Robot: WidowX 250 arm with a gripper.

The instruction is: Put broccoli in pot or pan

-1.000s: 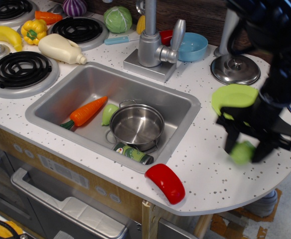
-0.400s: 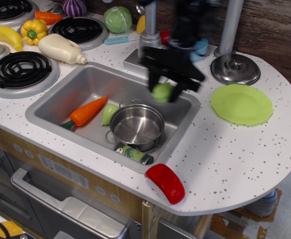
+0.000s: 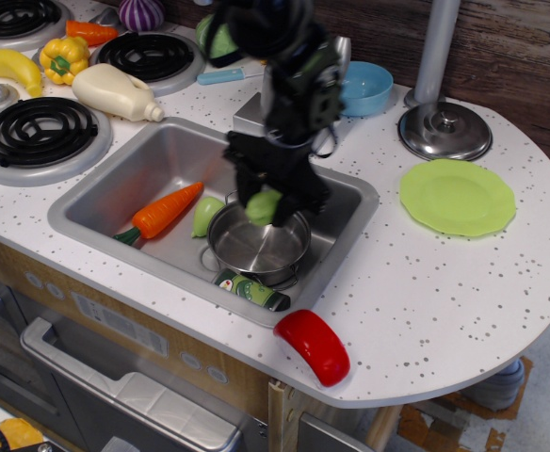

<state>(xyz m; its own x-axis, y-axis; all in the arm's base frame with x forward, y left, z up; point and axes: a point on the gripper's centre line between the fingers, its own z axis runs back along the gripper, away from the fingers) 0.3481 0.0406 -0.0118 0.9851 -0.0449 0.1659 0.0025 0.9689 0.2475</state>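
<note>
The steel pot [image 3: 256,250] stands in the sink [image 3: 143,169], right of the middle, with a wire loop handle at each side. My gripper [image 3: 267,202] hangs right over the pot's far rim. It is shut on the light-green broccoli [image 3: 264,207], which sits between the black fingers just above the pot's opening. The arm comes down from the top of the picture and hides the faucet behind it.
In the sink lie an orange carrot [image 3: 165,210], a pale-green pear-shaped piece [image 3: 205,216] and a dark can [image 3: 250,290]. A red piece [image 3: 313,346] lies at the counter's front edge. A green plate [image 3: 457,196], steel lid [image 3: 444,130] and blue bowl [image 3: 366,87] are to the right.
My gripper has carried the broccoli from the right side of the counter leftward over the sink, then down to just above the pot.
</note>
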